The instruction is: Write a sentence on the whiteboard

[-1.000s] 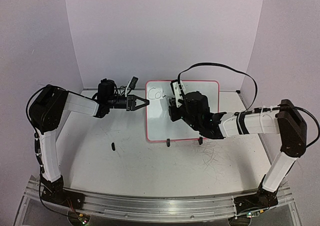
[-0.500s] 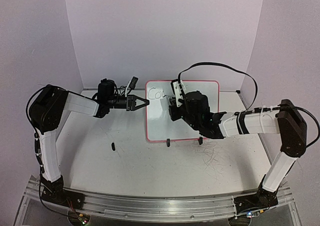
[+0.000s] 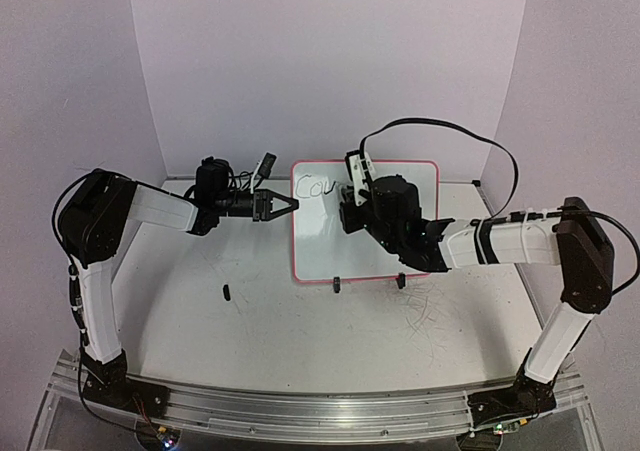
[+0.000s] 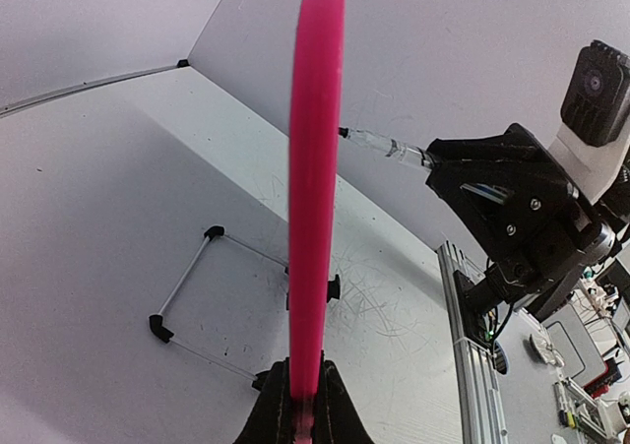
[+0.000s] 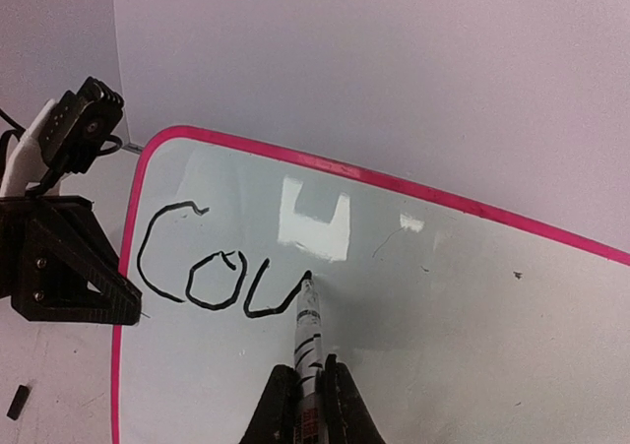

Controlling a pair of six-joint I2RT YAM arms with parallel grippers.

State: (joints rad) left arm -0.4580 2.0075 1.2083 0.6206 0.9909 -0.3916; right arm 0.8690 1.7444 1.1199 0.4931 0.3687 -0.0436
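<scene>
The whiteboard (image 3: 330, 236) with its pink frame stands tilted at the table's middle back on two black clip feet (image 3: 337, 284). My left gripper (image 3: 283, 207) is shut on the board's left edge, seen edge-on as a pink strip (image 4: 315, 198) between the fingers. My right gripper (image 3: 352, 209) is shut on a white marker (image 5: 308, 336) with black stripes. Its tip touches the board face (image 5: 433, 336) at the end of the black letters "Cou" (image 5: 212, 272).
A small black cap (image 3: 226, 292) lies on the table left of the board. The board's wire stand (image 4: 197, 296) rests behind it. Purple walls enclose the back and sides. An aluminium rail (image 3: 320, 406) runs along the near edge.
</scene>
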